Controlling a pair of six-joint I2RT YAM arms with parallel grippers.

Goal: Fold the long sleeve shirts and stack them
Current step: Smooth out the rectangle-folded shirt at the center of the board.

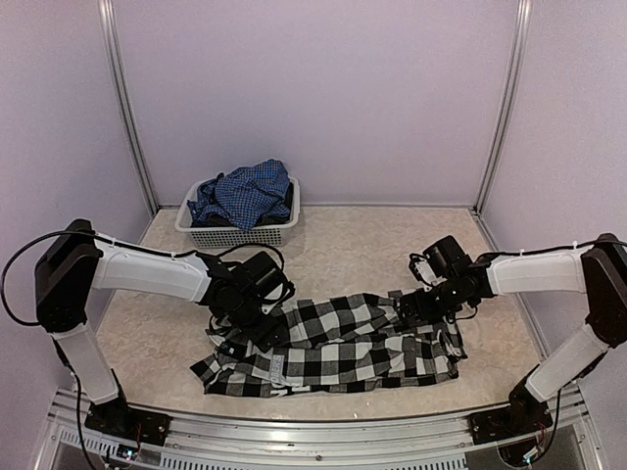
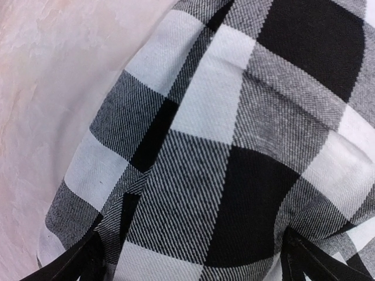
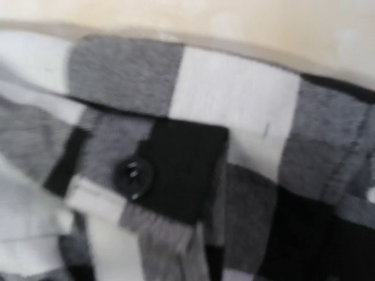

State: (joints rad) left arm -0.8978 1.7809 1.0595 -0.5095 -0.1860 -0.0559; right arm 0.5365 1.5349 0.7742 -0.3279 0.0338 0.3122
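The left gripper (image 2: 190, 262) and the right gripper (image 1: 408, 307) are both wide open with the soft black-and-white checked cloth shirt (image 1: 343, 345) right under them.

Top external cam: fixed high behind arm bases (image 1: 113, 421), tilted down & fwd over table (image 1: 353, 245) to back wall (image 1: 313, 98); widest view, far off. L wrist cam: v. close, looks down on black-and-white checked shirt (image 2: 234, 146), table strip at frame left. R wrist cam: even closer, blurred, same shirt, table along top edge. All 3 share that shirt.
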